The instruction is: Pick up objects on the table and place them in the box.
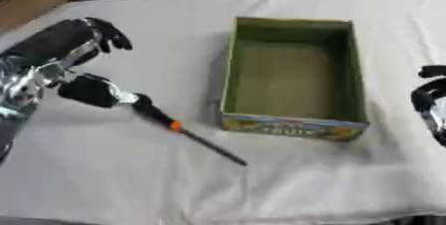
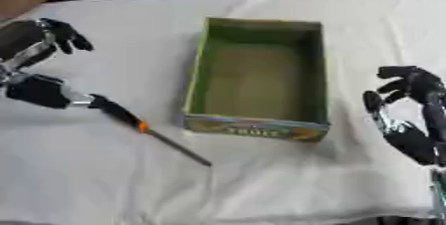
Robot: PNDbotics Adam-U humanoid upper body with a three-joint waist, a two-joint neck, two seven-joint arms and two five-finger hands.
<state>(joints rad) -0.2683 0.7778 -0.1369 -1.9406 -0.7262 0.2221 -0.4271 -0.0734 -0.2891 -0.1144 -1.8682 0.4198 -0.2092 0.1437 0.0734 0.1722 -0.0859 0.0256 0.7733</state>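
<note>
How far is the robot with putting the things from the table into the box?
Nothing looks done yet: the green box is empty. In hand: the left hand is open and empty above the handle end of the screwdriver, which lies on the white cloth beside the box. The right hand waits open at the right edge. Left: lifting the screwdriver and placing it in the box.
</note>
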